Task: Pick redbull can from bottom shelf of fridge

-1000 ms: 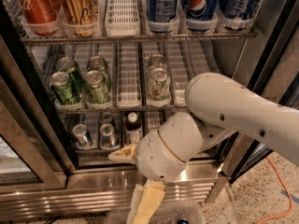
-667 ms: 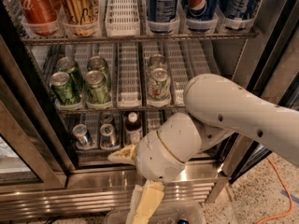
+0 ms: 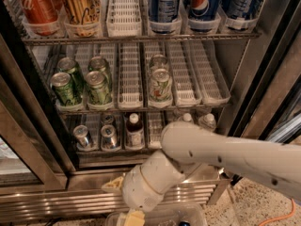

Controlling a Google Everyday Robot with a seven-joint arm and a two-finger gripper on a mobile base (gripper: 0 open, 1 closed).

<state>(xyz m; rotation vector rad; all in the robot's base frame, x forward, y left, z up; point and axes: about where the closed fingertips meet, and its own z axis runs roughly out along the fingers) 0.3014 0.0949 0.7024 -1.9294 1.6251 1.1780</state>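
An open fridge fills the view, its racks stocked with drinks. The redbull can stands upright at the front left of the bottom shelf, with a matching slim can just beside it on its left and a dark bottle on its right. The gripper hangs outside the fridge at the picture's lower edge, in front of the ribbed steel base, well apart from the can. It is fully open and holds nothing.

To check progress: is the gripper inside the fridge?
No, the gripper hangs outside, low in front of the steel base of the fridge.
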